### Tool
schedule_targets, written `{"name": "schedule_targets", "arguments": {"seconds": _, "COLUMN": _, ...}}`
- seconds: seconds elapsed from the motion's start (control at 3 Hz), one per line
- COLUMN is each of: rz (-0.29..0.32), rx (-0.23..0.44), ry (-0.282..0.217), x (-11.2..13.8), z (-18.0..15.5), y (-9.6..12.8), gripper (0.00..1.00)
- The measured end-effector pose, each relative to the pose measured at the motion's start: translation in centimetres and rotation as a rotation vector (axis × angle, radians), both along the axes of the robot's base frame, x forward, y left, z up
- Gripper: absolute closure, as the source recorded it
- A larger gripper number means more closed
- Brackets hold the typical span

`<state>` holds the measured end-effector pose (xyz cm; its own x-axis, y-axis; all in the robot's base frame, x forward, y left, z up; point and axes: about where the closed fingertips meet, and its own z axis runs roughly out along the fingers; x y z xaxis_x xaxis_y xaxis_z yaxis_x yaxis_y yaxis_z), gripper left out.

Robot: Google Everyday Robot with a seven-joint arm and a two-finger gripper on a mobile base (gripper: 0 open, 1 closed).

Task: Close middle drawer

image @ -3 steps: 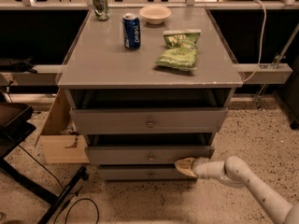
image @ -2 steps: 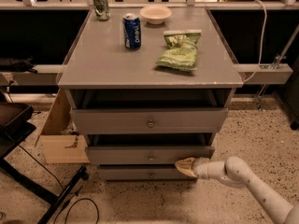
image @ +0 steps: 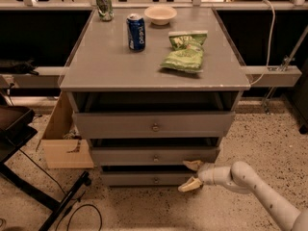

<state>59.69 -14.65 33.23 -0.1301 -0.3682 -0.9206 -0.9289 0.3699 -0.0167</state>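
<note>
The middle drawer (image: 125,156) is a grey front of medium height with a small round knob (image: 155,158). It stands pulled out a little, with a dark gap above it. My gripper (image: 191,175) is at the drawer's lower right corner, reaching in from the right on a white arm (image: 250,184). It is open. The upper finger (image: 193,165) lies against the lower right edge of the middle drawer front. The lower finger (image: 189,185) hangs in front of the right end of the bottom drawer (image: 139,179).
The taller top drawer (image: 115,124) is also pulled out. On the cabinet top (image: 101,66) are a blue can (image: 136,31), a green can (image: 103,4), a bowl (image: 160,14) and a green chip bag (image: 185,52). A cardboard box (image: 61,143) and a black stand (image: 19,143) are at the left.
The gripper's fingers have spread wider apart at the drawer's right end. The arm has barely moved, and the middle drawer has slid in a little.
</note>
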Motion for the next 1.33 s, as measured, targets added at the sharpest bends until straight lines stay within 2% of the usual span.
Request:
{"name": "schedule_targets", "arguments": {"seconds": 0.33, "rz": 0.0, "rx": 0.0, "ry": 0.0, "x": 0.0, "z": 0.0, "y": 0.0, "gripper": 0.14}}
{"name": "schedule_targets", "arguments": {"seconds": 0.67, "rz": 0.015, "rx": -0.007, "ry": -0.002, "x": -0.6, "z": 0.5, "y": 0.5, "gripper": 0.38}}
{"name": "schedule_targets", "arguments": {"seconds": 1.0, "rz": 0.057, "rx": -0.036, "ry": -0.016, "x": -3.2, "z": 3.1, "y": 0.4, "gripper": 0.61}}
{"name": "schedule_targets", "arguments": {"seconds": 1.33, "rz": 0.19, "rx": -0.16, "ry": 0.023, "x": -9.2, "z": 7.7, "y": -0.2, "gripper": 0.92}}
